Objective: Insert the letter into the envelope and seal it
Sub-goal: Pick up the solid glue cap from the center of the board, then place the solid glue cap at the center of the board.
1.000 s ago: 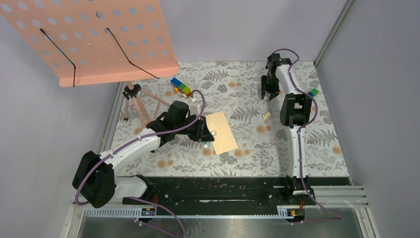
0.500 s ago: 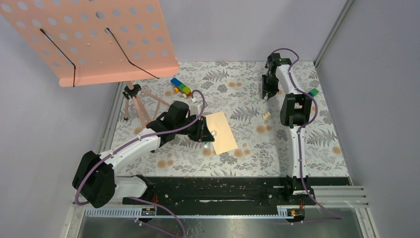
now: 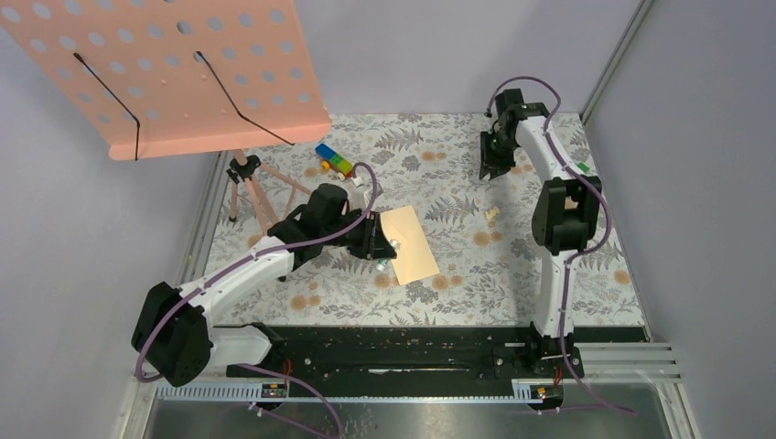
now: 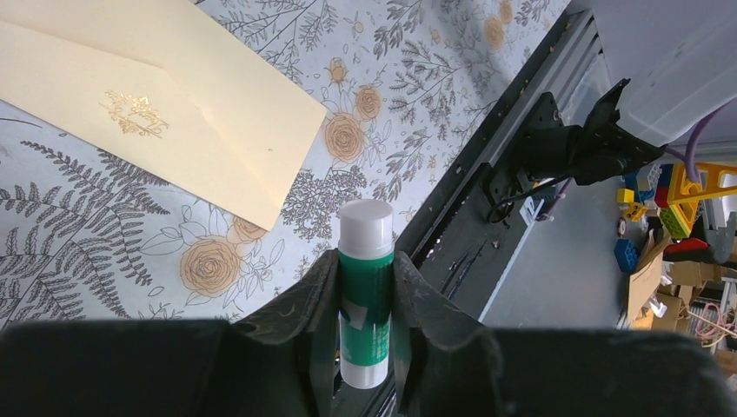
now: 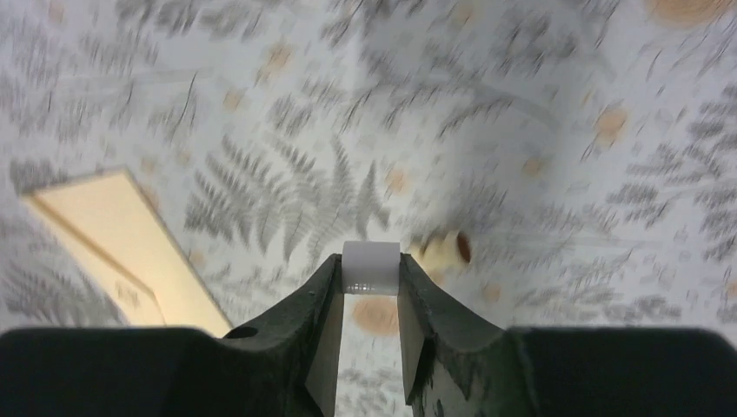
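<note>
Left wrist view: the envelope [image 4: 174, 113] lies slantwise just up-left of the left jaws gripping a glue stick [image 4: 365, 291] (right jaws, pinching a white piece [image 5: 371, 268], far off).

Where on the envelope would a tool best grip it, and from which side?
Probably take the envelope by its right long edge, coming in low from the right. It lies flat on the table, so from above there is no edge to pinch, and the left tool, shut on a glue stick, crowds its left side. The right tool would first have to drop its white cap.
</note>
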You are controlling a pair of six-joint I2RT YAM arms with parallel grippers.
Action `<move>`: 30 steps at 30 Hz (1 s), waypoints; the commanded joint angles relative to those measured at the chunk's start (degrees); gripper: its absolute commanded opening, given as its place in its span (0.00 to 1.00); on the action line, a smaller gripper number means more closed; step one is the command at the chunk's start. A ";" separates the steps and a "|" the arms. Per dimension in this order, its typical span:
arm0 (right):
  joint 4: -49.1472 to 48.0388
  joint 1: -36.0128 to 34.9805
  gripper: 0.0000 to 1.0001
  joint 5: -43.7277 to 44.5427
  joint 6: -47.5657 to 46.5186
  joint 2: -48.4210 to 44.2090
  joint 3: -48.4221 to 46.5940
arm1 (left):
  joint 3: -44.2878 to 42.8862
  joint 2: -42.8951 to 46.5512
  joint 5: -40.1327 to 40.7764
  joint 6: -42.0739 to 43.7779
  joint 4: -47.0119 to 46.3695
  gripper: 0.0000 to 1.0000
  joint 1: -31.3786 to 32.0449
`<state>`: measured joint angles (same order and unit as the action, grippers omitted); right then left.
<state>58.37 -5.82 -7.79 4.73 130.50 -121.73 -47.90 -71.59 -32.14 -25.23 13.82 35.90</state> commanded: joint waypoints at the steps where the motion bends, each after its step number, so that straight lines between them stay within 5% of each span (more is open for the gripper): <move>1: -4.57 -6.69 0.25 0.07 -4.06 -13.86 14.91 | -0.85 3.84 0.30 1.07 -1.78 0.00 -0.31; 13: -16.01 -13.02 0.25 0.49 0.34 -35.03 51.43 | 1.44 3.21 -1.26 -0.44 -4.75 0.00 -0.26; 19: -18.76 -16.45 0.26 9.64 0.08 -34.49 56.06 | 1.09 1.25 -3.08 -1.95 -4.77 0.00 -0.24; 30: -22.94 -18.58 0.30 10.26 -0.99 -30.85 57.73 | 2.37 1.65 -2.22 -2.60 -5.27 0.00 -0.22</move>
<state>37.45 -23.22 0.95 4.64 98.06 -63.66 -46.22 -70.41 -32.93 -27.27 11.90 35.90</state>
